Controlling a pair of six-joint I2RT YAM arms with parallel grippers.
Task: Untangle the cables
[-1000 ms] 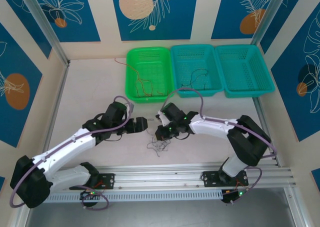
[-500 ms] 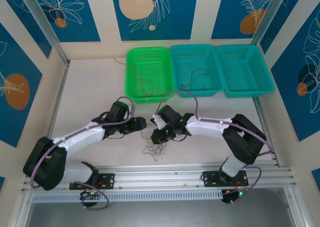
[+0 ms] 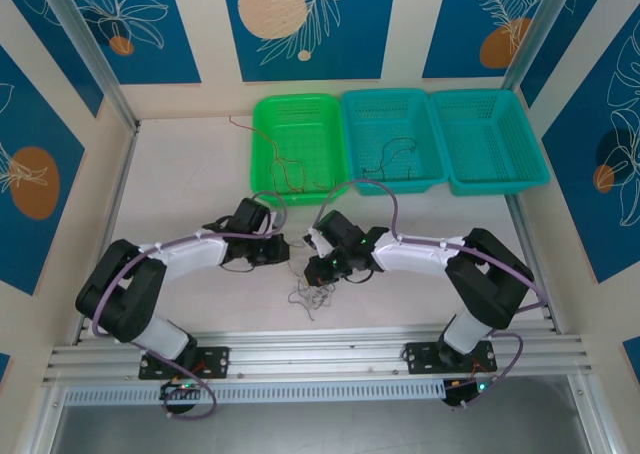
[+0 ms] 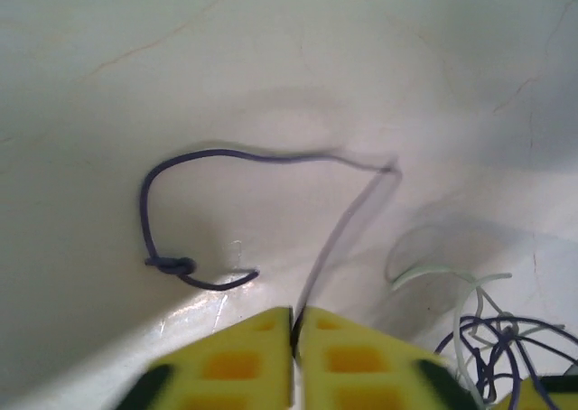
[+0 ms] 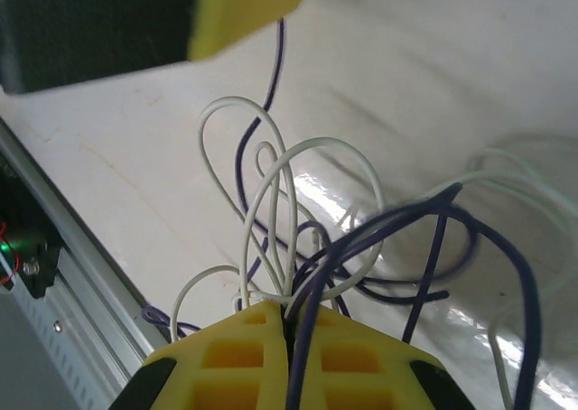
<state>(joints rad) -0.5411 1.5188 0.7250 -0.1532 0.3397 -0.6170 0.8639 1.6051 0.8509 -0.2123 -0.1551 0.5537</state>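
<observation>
TWO GRIPS ON ONE KNOT: Near the middle of the surface's (image 3: 180,174) near edge, the left arm's (image 3: 190,256) jaws are clenched on a single dark strand (image 4: 194,156) that loops across the surface beside the tangle of cables (image 3: 312,296). The right arm's (image 3: 425,249) jaws grasp a bunch of whitish and dark strands (image 5: 237,101) rising from that tangle. The step in hand appears to be teasing one strand out. The next move likely calls for the grips to draw slowly apart, the right anchoring the bunch, until the dark strand slips free for a basket (image 3: 392,139) at the far edge.
</observation>
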